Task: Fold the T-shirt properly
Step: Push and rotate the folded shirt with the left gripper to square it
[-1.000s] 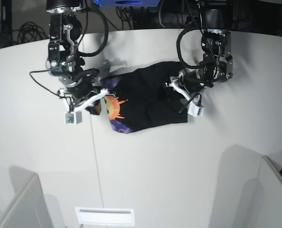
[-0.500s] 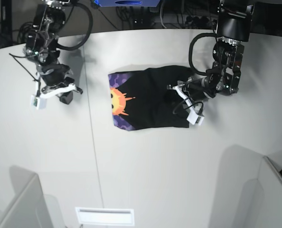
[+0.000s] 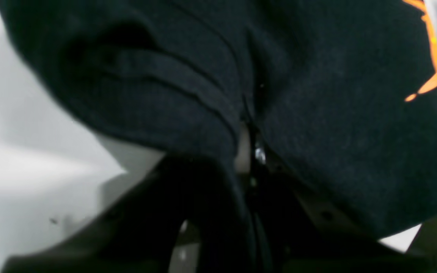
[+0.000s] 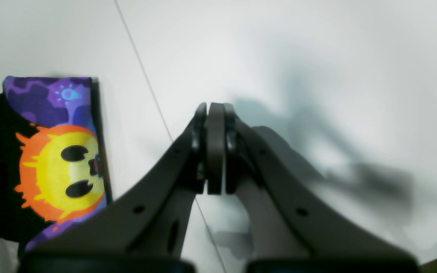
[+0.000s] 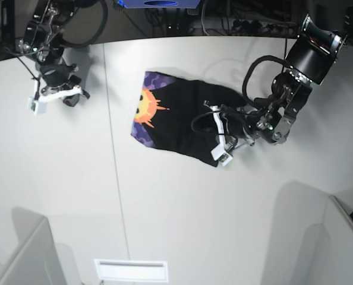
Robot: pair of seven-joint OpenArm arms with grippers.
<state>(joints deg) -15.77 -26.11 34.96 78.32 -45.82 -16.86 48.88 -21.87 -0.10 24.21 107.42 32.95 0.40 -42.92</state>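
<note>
Because the T-shirt (image 5: 182,119), lying partly folded on the table (image 5: 164,208), looks soft, light and floppy, the left gripper (image 5: 219,138) pinches its bunched edge, probably best near a corner, while the right gripper (image 4: 211,151) hangs closed and empty.

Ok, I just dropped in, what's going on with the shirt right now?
The T-shirt lies on the white table, partly folded, with its sun-face print showing at one end. The left gripper is low at the opposite, plain black end, and its wrist view shows dark cloth bunched right over the fingers, so it seems to have hold of that edge. The right gripper is shut on nothing and sits well clear of the shirt, off to the side over bare table.
</note>
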